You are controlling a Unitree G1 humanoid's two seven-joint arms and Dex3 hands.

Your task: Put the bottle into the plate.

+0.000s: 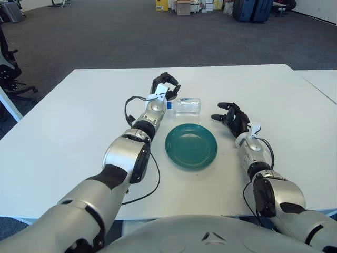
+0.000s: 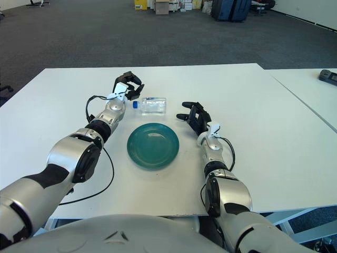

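A clear bottle (image 1: 188, 105) is lying on its side on the white tabletop (image 1: 63, 132), a little above the centre of the frame, its blue cap (image 1: 169, 105) pointing toward the frame's left. It is sitting just above the green plate (image 1: 191, 145) — near it, but not touching it and not inside it. The plate is lying flat at the middle of the frame with nothing on it.

The left robot hand (image 1: 165, 84) is hovering just up and left of the bottle's capped end, its dark fingers (image 1: 174, 88) curling loosely and gripping nothing; a small gap is showing between them and the bottle. Its arm is reaching up from the lower left of the frame, with a black cable (image 1: 142, 195) looping beside it on the tabletop.

The right robot hand (image 1: 232, 117) is showing to the right of the plate, at about the height of the plate's upper rim, fingers spread and holding nothing. Whether it is touching the tabletop cannot be told.

Beyond the tabletop's far edge, grey carpet (image 1: 105, 37) is filling the upper part of the frame, with boxes and dark cases (image 1: 253, 9) standing along the top edge.
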